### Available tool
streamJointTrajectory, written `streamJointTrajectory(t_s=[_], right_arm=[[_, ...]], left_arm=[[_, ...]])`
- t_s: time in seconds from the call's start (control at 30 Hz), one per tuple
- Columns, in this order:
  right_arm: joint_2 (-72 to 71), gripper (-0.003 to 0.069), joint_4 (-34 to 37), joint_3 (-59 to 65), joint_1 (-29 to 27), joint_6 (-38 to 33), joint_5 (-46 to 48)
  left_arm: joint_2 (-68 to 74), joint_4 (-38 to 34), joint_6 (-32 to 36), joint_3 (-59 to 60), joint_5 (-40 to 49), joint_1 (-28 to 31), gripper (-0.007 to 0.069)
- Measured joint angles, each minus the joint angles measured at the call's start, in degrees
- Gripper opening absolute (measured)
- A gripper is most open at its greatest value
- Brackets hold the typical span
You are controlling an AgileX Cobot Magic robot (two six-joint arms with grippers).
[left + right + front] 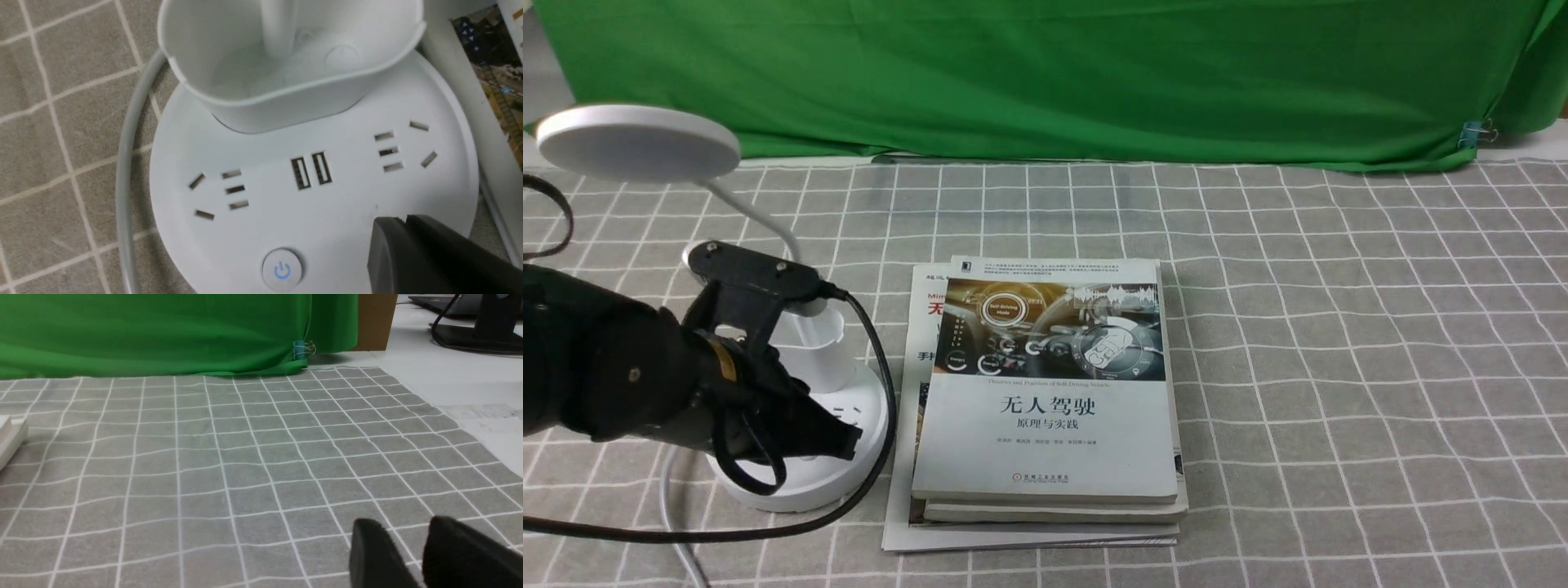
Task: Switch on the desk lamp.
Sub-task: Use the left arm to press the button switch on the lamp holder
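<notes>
Over desk lamp (310,212) base, left gripper (404,222) closed

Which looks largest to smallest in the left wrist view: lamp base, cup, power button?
1. lamp base, clearly widest.
2. cup, though it rises nearer the camera.
3. power button, smallest.

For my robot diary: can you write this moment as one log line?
left end effector: shut, over lamp base | power button: untouched | right end effector: open
</notes>
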Motion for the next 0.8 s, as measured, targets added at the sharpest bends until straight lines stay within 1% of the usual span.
streamJointTrajectory(t_s=[0.53,0.8], right_arm=[[0.0,0.0244,0.0,0.0,0.0,0.0,0.0],[0.0,0.0244,0.0,0.0,0.0,0.1,0.0]], left_arm=[[4.2,-0.1,-0.4,-0.3,-1.0,0.0,0.0019],[5.6,-1.6,0.4,-1.0,-0.8,0.0,0.0019]])
